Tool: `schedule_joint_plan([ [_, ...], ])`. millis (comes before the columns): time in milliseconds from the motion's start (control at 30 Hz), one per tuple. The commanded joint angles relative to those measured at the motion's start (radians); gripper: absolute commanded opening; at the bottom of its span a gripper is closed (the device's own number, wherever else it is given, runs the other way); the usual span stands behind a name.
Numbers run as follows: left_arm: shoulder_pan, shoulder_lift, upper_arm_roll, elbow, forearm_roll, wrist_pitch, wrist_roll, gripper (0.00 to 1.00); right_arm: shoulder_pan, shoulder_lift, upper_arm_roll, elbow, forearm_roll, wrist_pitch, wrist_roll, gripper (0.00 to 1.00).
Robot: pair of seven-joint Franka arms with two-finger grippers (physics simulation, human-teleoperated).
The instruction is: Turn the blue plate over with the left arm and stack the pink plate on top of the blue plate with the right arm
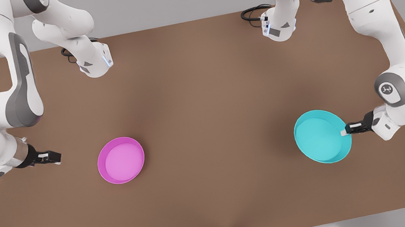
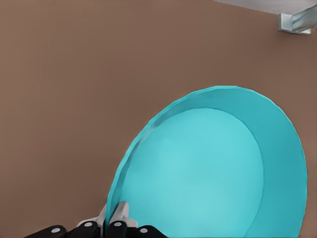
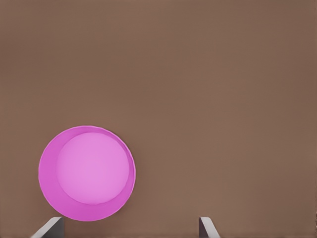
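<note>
A plain brown table [image 1: 200,101] carries two round shallow plates, well apart. The pink plate [image 1: 121,160] lies flat on the table toward the front view's left, open side up, its inside a lighter pink. The blue plate [image 1: 321,136] is toward the front view's right, open side up and tilted, its rim pinched at one edge.

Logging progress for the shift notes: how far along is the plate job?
Nothing finished. In hand: the left gripper pinches the blue plate by its rim, plate not yet flipped. Left: the flip, then stacking; the pink plate lies untouched, with the right gripper open beside it.
</note>
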Motion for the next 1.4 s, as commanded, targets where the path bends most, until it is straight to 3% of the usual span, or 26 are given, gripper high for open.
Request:
schedule_joint_plan([
  [0, -0.004, -0.004, -0.001, 0.001, 0.034, -0.002, -0.008, 0.21, 0.000, -0.001, 0.000, 0.000, 0.000, -0.001, -0.005, 1.00],
  [367, -0.213, -0.098, 0.000, 0.041, 0.399, 0.018, -0.355, 0.21, -0.015, 0.036, 0.000, -0.032, 0.006, -0.002, -0.043, 1.00],
  [433, -0.255, -0.098, 0.000, 0.053, 0.459, 0.018, -0.427, 0.21, -0.014, 0.070, 0.000, -0.130, 0.107, 0.114, -0.041, 1.00],
  [500, -0.331, -0.098, 0.000, 0.058, 0.593, 0.016, -0.540, 0.21, -0.017, 0.088, 0.000, -0.170, 0.193, 0.153, -0.041, 1.00],
  [733, -0.527, -0.096, 0.000, 0.058, 1.002, -0.008, -0.841, 0.21, -0.040, 0.154, 0.006, -0.166, 0.196, 0.151, -0.120, 1.00],
  [1000, -0.752, -0.083, 0.003, 0.084, 1.433, -0.169, -0.944, 0.21, -0.152, 0.232, 0.097, -0.132, 0.259, 0.137, -0.164, 1.00],
  [1033, -0.771, -0.079, 0.003, 0.084, 1.501, -0.169, -0.948, 0.21, -0.164, 0.238, 0.097, -0.133, 0.389, 0.136, -0.172, 1.00],
  [1133, -0.841, -0.072, 0.003, 0.084, 1.637, -0.228, -0.968, 0.21, -0.169, 0.255, 0.097, -0.136, 0.403, 0.136, -0.173, 1.00],
  [1367, -1.022, 0.085, 0.002, 0.084, 1.846, -0.478, -1.126, 0.21, -0.161, 0.306, 0.094, -0.133, 0.387, 0.166, -0.172, 1.00],
])
